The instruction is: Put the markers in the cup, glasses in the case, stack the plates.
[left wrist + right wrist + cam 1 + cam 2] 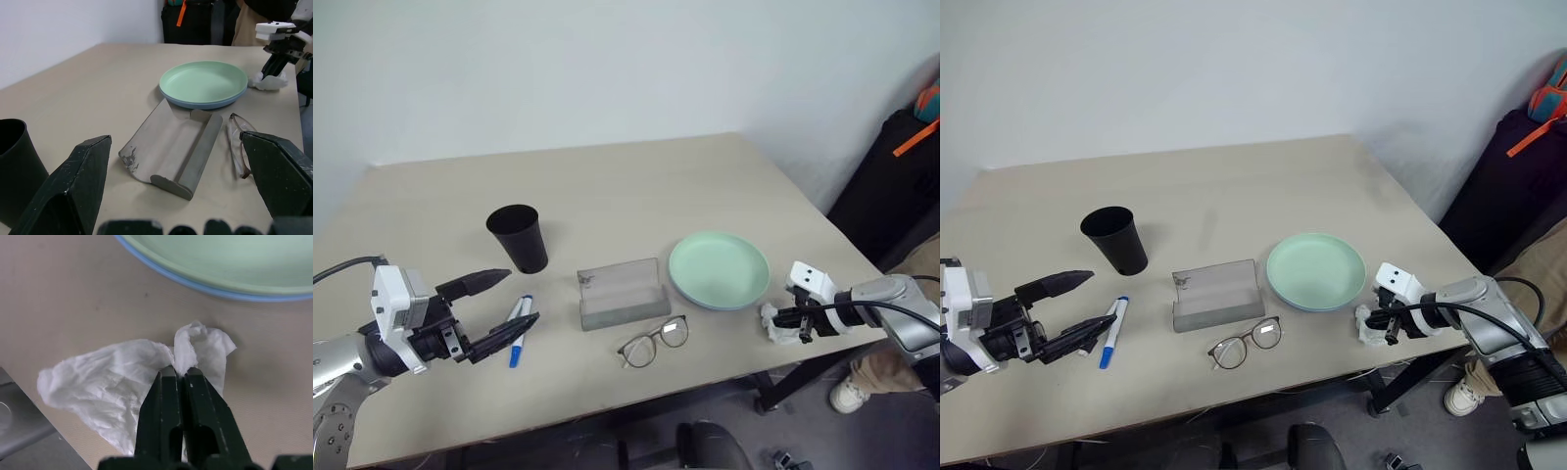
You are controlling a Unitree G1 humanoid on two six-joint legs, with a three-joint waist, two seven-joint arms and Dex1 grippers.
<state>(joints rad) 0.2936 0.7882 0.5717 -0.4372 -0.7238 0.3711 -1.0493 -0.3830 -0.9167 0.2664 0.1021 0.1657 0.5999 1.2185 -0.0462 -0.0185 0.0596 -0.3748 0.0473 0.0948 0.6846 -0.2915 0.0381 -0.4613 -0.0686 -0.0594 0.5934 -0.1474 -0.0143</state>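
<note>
Right gripper [179,374] down near the bench's right edge, jaws pressed together on a pinch of the crumpled tissue [122,382], just beside the stacked plates [719,269]. Best to lift straight up, nice and slow, so nothing nudges the plates. Left gripper [499,303] spread wide over the markers [518,328] near the front-left, cup [519,237] just behind; glasses [653,342] by the open case [622,293].

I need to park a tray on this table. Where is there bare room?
The whole far half behind the cup and plates is bare. The near strip is crowded: markers, case, glasses, tissue.
</note>
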